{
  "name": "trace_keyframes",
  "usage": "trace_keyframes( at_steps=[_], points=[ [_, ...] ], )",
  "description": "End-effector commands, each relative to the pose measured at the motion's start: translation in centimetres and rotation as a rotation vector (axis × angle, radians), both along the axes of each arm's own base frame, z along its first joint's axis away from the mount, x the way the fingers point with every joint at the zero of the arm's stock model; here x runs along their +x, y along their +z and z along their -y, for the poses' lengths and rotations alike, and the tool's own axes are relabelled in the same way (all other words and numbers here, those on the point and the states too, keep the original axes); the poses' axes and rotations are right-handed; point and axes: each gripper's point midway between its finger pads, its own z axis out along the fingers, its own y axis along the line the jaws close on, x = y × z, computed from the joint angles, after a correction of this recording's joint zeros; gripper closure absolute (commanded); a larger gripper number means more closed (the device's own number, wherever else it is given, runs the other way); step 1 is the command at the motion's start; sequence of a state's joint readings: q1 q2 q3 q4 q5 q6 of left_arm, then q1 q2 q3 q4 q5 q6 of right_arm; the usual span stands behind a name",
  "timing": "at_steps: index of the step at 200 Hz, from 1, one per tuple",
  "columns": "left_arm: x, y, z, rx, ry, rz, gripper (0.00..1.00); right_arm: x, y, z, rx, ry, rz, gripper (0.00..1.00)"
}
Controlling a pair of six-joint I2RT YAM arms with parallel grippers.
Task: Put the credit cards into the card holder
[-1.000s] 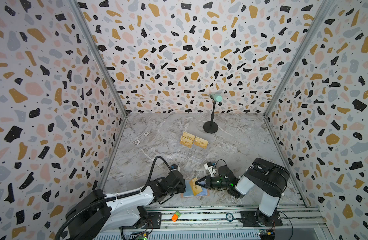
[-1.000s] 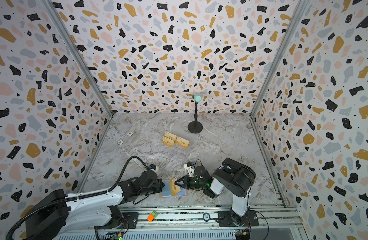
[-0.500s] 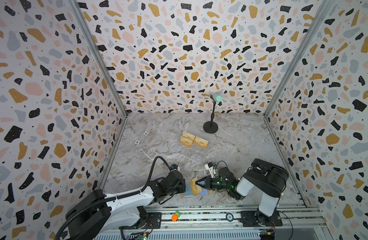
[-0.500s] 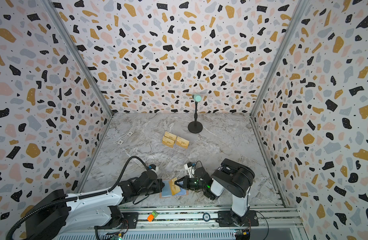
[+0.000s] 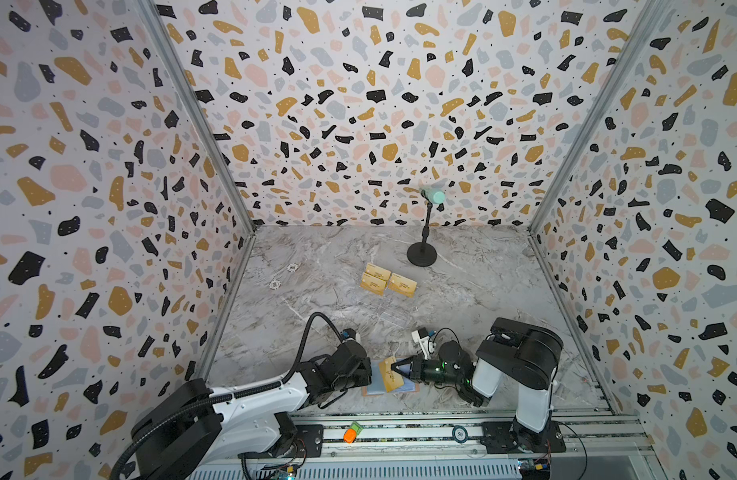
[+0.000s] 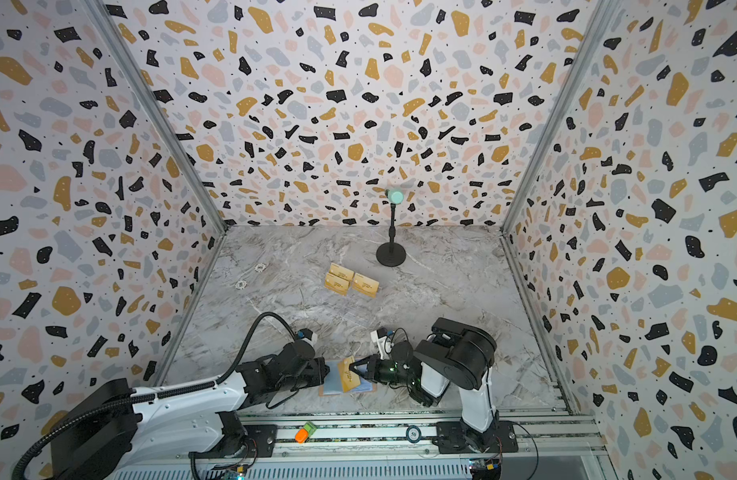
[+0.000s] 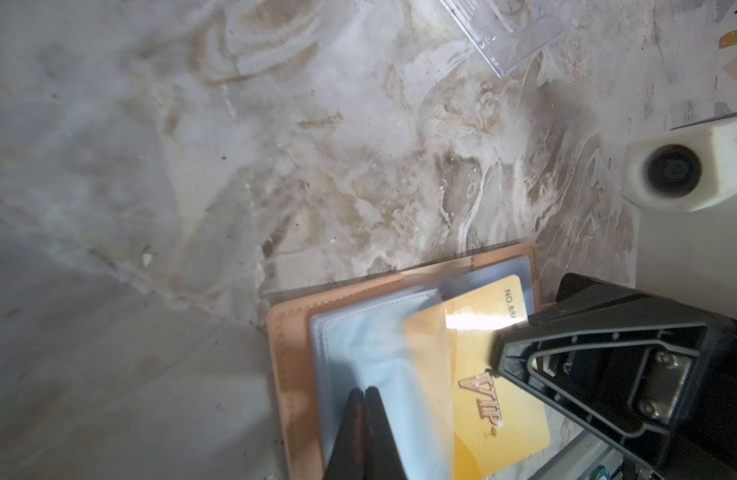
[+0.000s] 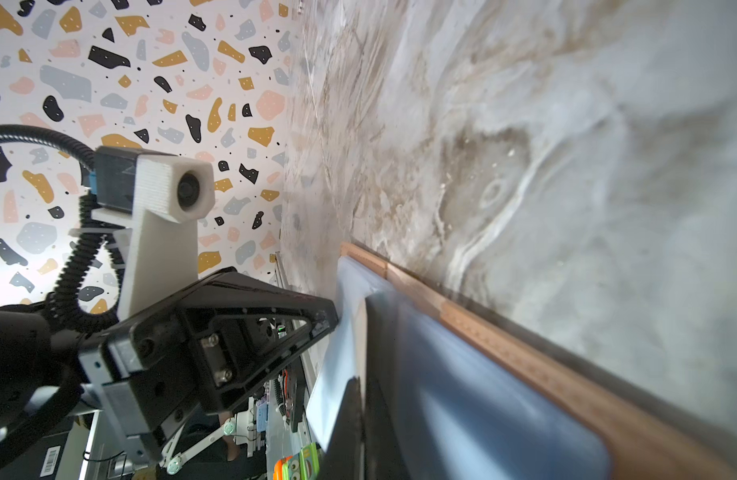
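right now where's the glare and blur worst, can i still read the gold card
Left wrist view: a glare stripe crosses the gold card, though VIP is readable; the clear sleeve over its edge is smeared. Right wrist view: the card holder blurs at its near end, no print visible. In both top views: even light, card too small to read.

Salmon card holder [image 7: 294, 374] lies open — a VIP card [image 7: 512, 419] partly under its sleeve — three gold cards [image 5: 387, 281] mid-table.
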State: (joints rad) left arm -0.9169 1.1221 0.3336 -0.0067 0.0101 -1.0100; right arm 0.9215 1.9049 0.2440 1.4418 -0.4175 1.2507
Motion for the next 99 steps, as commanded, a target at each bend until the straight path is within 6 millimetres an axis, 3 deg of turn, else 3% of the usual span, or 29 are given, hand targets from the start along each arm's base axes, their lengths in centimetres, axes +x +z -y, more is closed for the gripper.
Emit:
trace_keyframes(
  at_steps=[1,99],
  points=[
    [-0.65,-0.58,-0.60,0.031,-0.011,-0.021,1.00,0.24,0.59,0.26,0.010,-0.024,0.024,1.00],
    [-0.49,-0.24,-0.58,0.030,-0.011,-0.011,1.00,0.77,1.51,0.10,0.028,-0.037,0.070,1.00]
  ],
)
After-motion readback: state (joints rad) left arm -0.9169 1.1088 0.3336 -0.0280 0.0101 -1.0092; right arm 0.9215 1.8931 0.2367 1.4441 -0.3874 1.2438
